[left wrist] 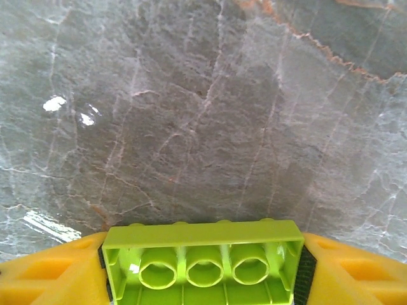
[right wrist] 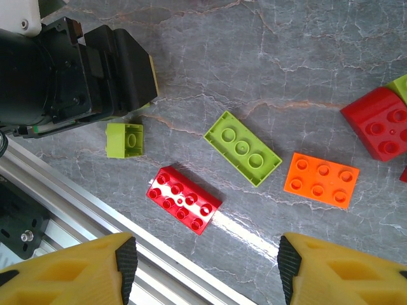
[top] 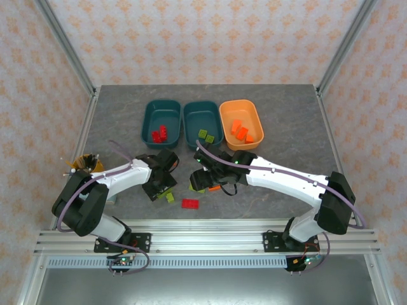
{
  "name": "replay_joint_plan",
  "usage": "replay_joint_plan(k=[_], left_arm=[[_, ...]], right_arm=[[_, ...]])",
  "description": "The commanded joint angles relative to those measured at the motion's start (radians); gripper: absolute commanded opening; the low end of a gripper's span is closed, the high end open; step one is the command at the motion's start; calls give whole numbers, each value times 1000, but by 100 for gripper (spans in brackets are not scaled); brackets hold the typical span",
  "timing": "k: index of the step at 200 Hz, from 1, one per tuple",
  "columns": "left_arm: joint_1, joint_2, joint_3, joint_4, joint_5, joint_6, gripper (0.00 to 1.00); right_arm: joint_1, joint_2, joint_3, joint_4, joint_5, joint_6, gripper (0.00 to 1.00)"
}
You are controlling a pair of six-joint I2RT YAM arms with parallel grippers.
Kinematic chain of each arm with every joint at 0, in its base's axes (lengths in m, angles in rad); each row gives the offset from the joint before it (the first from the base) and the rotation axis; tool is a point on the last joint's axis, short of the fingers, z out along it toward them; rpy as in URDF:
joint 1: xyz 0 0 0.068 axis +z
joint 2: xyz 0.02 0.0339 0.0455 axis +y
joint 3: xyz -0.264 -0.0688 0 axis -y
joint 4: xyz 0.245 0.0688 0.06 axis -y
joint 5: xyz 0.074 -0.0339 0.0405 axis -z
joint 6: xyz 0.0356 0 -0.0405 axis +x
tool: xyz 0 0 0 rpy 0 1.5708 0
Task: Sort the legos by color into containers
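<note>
Item: small lime-green hard-plastic building brick (left wrist: 202, 236), hollow underside towards the wrist camera, pinched by its short ends between the yellow pads of the left claw (left wrist: 203, 260) over the grey marbled table (left wrist: 191, 114). Judged light, rigid and slick-walled, so best held square on flat opposite walls to stop it pivoting. The right claw (right wrist: 205, 254) stands wide and empty above loose stock: red eight-stud brick (right wrist: 183, 200), upturned green brick (right wrist: 243, 147), orange six-stud piece (right wrist: 321, 180). Holdings at the far side: left dark-teal shallow plastic tub (top: 147, 121) with red bricks (top: 159, 133), middle dark-teal tub (top: 202, 114) with green bricks (top: 205, 135), orange tub (top: 240, 109) with orange bricks (top: 240, 131).
</note>
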Motion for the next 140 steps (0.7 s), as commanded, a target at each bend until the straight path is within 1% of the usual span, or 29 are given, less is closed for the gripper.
replay_joint_plan(k=[1, 35, 76, 94, 110, 140], left_arm=[[5, 34, 6, 33, -9, 22, 66], [5, 15, 9, 27, -25, 31, 63], [7, -49, 92, -89, -77, 73, 62], [6, -80, 165, -151, -102, 103, 61], [6, -86, 246, -193, -114, 137, 61], [6, -13, 441, -245, -111, 210, 60]], right_arm=[[3, 7, 22, 12, 15, 13, 62], [3, -1, 20, 5, 32, 18, 62], [-10, -36, 41, -10, 76, 43, 62], [-47, -69, 62, -11, 103, 77, 62], [-101, -103, 80, -5, 119, 116, 62], [-195, -126, 142, 3, 130, 153, 62]])
